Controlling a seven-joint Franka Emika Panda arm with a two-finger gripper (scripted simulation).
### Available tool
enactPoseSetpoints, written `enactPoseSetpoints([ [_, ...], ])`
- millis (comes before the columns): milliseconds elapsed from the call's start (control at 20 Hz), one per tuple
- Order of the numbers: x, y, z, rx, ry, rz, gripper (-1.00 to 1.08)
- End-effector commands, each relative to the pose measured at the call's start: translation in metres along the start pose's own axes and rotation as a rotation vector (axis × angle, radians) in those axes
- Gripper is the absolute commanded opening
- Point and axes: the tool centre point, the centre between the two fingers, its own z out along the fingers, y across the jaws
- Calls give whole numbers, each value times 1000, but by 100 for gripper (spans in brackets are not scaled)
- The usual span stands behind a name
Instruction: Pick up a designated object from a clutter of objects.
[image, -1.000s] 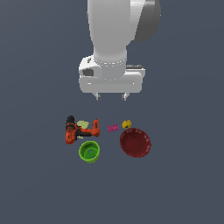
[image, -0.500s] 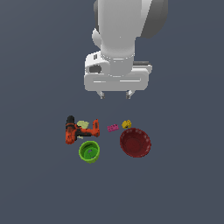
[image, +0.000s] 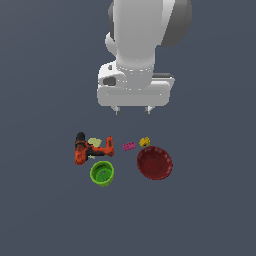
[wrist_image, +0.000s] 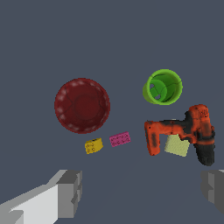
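The tiny magenta-pink studded brick (image: 129, 146) lies on the grey floor between the orange-black power drill (image: 90, 148) and the small yellow piece (image: 144, 142). In the wrist view the brick (wrist_image: 120, 139) lies beside the yellow piece (wrist_image: 94, 145), with the drill (wrist_image: 181, 132) to its other side. My gripper (image: 132, 110) is open and empty, held high above the clutter, roughly over the brick. Its fingers (wrist_image: 70, 192) show wide apart in the wrist view.
A dark red bowl (image: 155, 162) sits at the exterior view's right of the brick, a lime-green cup (image: 102, 173) lies by the drill, and a pale yellowish piece (image: 94, 143) rests against the drill. In the wrist view: bowl (wrist_image: 82, 105), cup (wrist_image: 162, 87), pale piece (wrist_image: 176, 145).
The arm has shifted to the exterior view's right and slightly lower, bringing the open gripper over the brick. The objects have not moved.
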Motion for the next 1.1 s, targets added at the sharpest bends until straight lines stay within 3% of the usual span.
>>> enactPoseSetpoints([
  [0, 1, 0, 6, 2, 0, 26, 100],
  [400, 3, -2, 38, 10, 0, 171, 100],
  [1050, 0, -3, 111, 24, -2, 519, 100],
])
